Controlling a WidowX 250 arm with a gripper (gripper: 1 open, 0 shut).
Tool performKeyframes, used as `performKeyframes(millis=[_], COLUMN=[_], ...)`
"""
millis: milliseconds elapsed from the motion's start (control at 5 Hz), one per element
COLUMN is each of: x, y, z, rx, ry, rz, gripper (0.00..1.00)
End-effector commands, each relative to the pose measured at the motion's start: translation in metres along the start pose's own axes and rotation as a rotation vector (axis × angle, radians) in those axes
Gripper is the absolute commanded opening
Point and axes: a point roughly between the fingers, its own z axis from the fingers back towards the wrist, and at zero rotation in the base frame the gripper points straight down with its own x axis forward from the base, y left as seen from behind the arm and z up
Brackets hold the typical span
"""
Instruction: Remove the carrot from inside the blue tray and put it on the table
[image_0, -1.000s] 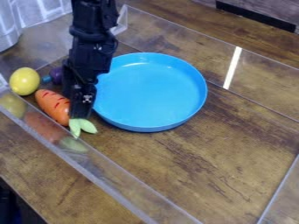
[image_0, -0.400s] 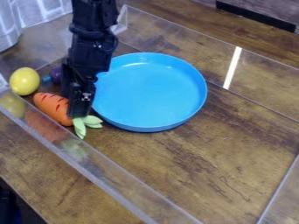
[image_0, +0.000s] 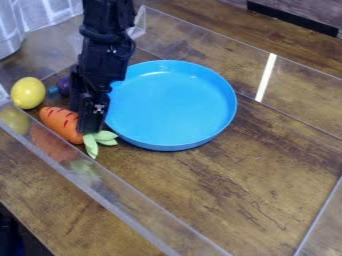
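carrot (image_0: 63, 123) lying flat on table (image_0: 241, 190), green end toward camera

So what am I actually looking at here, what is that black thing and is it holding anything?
The black thing is a robot arm, seen by one camera looking down at the table from the front. At its lower end is its hand, two fingers that open and shut; they stand open and hold nothing. Beside the hand lies a small toy carrot, orange with a green leafy end, resting on the wooden table, just outside the blue tray. The tray is a round shallow dish with nothing in it. A yellow round fruit sits to the left. Clear glossy walls stand around the tabletop.
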Motion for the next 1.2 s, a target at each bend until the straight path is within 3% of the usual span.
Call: performKeyframes(millis=[0,1000], x=[-0.001,0.003], y=[0.006,0.02], z=[0.02,0.004], rx=[0.042,0.055], ry=[-0.051,-0.034], rz=[0.018,0.018], gripper=[1.0,1.0])
